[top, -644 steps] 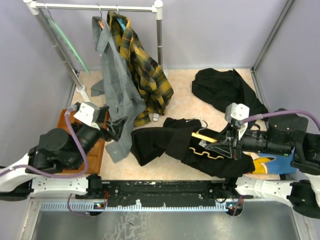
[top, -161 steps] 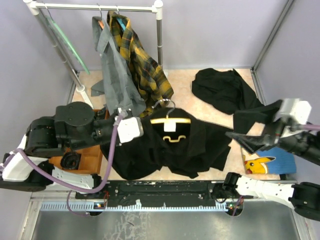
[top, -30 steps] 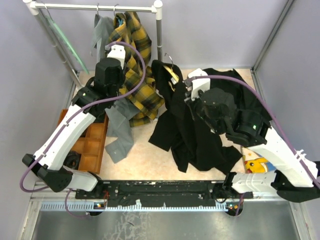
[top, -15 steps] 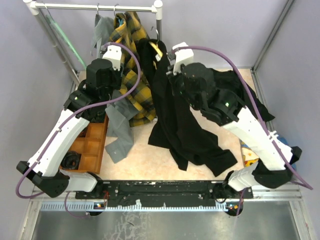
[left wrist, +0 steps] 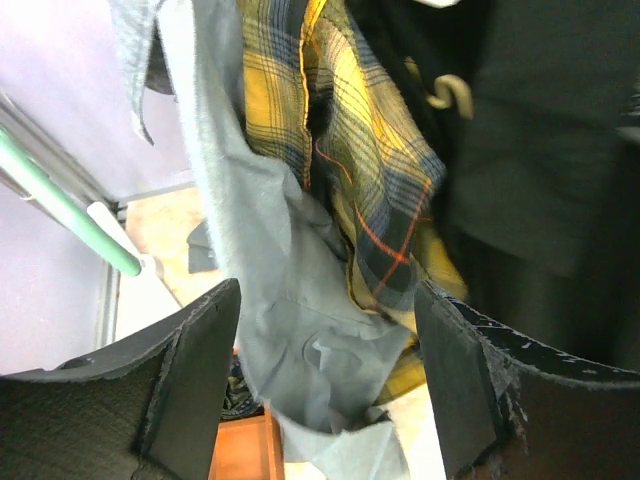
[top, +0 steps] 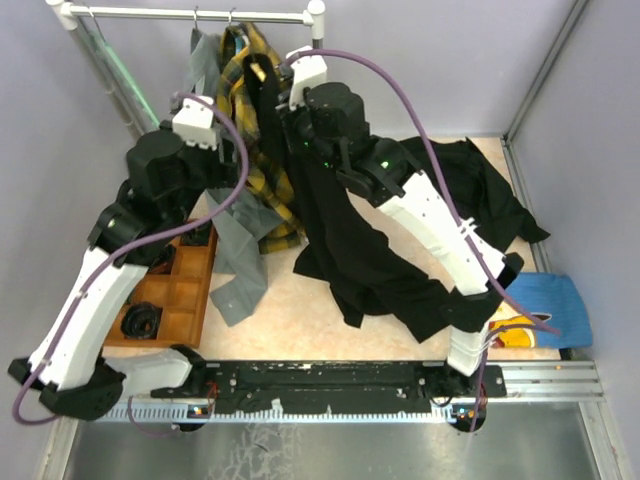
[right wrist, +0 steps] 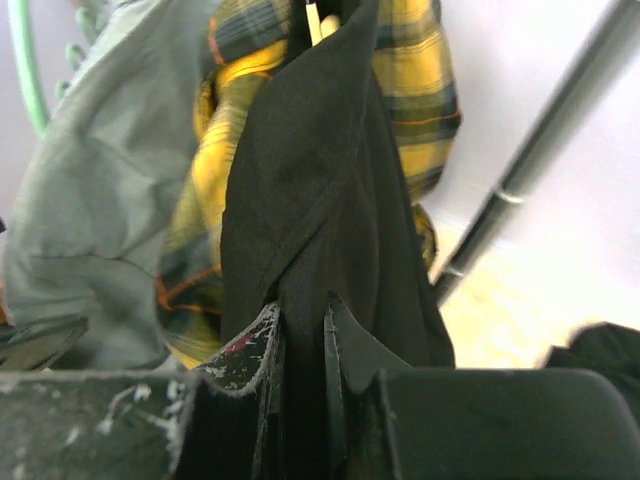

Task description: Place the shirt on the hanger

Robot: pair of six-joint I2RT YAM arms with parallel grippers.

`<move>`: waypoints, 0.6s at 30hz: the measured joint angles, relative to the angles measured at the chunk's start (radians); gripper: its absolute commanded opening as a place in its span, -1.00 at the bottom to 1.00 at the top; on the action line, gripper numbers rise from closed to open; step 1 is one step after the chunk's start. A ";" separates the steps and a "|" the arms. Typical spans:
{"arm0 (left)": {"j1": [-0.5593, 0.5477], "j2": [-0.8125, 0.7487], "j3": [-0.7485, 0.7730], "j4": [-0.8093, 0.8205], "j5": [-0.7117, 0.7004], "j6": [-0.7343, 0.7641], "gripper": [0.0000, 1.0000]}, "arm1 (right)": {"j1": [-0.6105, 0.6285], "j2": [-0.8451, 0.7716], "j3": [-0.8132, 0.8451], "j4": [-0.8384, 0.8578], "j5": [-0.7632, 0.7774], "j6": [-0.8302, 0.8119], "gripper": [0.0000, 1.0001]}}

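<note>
Beige tabletop [top: 290,315] is stretching back to a white clothes rail [top: 200,15], which is carrying a yellow plaid shirt [top: 268,190] and a grey shirt [top: 238,250]. Your right gripper [right wrist: 300,365] is pinching a fold of the black shirt [top: 340,230], fingers nearly together on the fabric, holding it high beside the plaid shirt while its lower part is trailing onto the table. Only a thin yellow sliver of the hanger [right wrist: 314,20] is peeking out above the shirt; you cannot tell whether its hook is on the rail. Your left gripper [left wrist: 325,385] is hovering with fingers spread wide and nothing between them, facing the grey and plaid shirts.
</note>
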 measured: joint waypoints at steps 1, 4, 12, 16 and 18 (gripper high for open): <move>0.000 -0.026 -0.004 0.001 0.019 -0.009 0.56 | 0.000 0.020 0.014 0.008 -0.028 0.000 -1.00; 0.000 -0.109 -0.029 0.003 0.065 -0.033 0.57 | -0.002 0.084 0.072 0.024 -0.111 0.001 -1.00; 0.000 -0.249 -0.083 0.018 0.089 -0.058 0.60 | 0.006 0.217 0.188 0.098 -0.262 -0.004 -1.00; 0.000 -0.255 -0.092 0.017 0.080 -0.062 0.61 | 0.024 0.257 0.225 0.125 -0.265 -0.008 -1.00; 0.000 -0.254 -0.100 0.018 0.077 -0.062 0.61 | 0.031 0.250 0.209 0.142 -0.230 -0.016 -1.00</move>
